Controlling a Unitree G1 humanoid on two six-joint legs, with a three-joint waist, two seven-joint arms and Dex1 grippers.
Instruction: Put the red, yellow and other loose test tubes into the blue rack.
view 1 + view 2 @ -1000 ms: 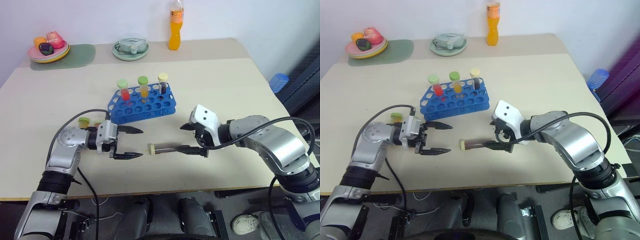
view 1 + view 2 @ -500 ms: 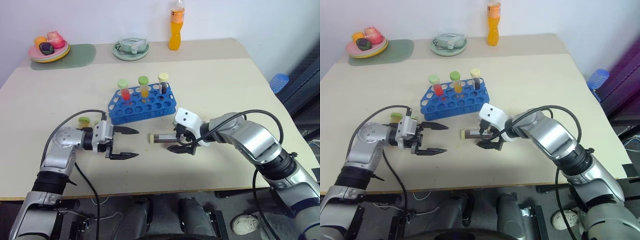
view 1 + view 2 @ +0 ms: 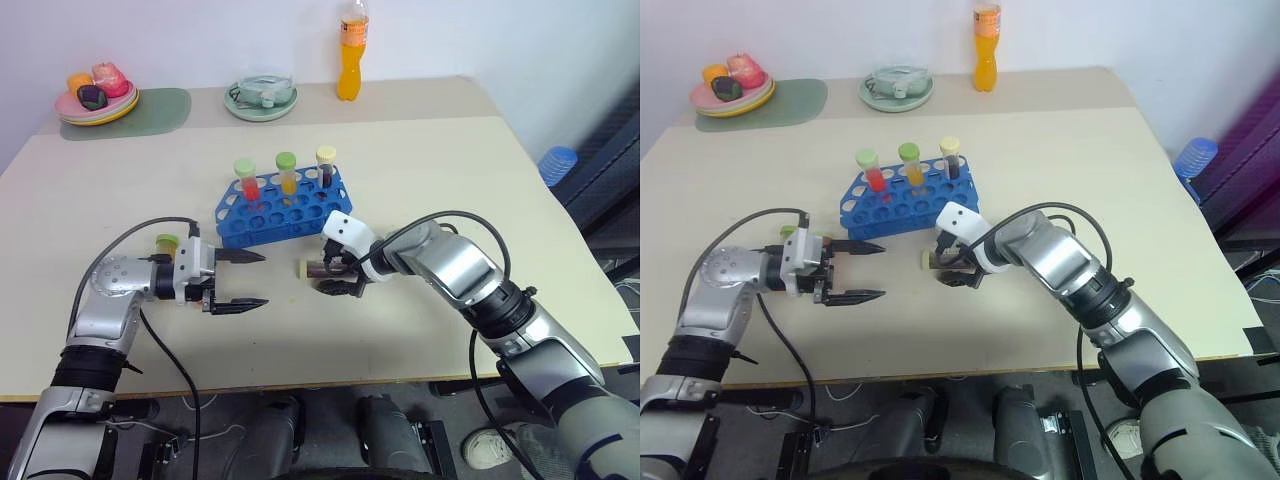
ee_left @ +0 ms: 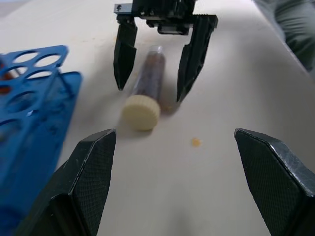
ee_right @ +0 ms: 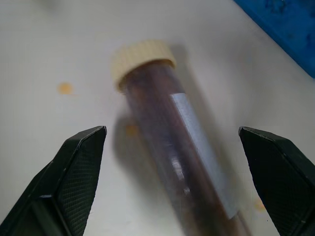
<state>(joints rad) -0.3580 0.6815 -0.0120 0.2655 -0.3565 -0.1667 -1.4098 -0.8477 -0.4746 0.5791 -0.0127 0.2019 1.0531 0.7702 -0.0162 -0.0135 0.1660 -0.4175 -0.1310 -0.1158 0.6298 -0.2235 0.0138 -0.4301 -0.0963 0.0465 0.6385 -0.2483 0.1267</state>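
The blue rack (image 3: 285,208) stands mid-table with three capped tubes upright in its back row: a red one (image 3: 246,180), a yellow one (image 3: 287,172) and a dark one (image 3: 326,166). A loose brown test tube (image 3: 314,269) with a cream cap lies on the table just in front of the rack. My right gripper (image 3: 330,273) is open and straddles it, with its fingers (image 5: 74,167) clear of the glass on both sides. To the left, my left gripper (image 3: 255,279) is open, empty and pointing at the tube. A green-capped tube (image 3: 167,243) lies partly hidden behind the left hand.
At the back of the table are stacked plates with toy food (image 3: 97,100) on a green mat (image 3: 160,108), a glass dish (image 3: 260,97) and an orange drink bottle (image 3: 351,55). A blue bottle top (image 3: 558,162) shows beyond the right edge.
My right gripper has swung left and down from beside the brown tube to astride it. The tube has shifted a little toward the rack. My left gripper has drifted slightly left.
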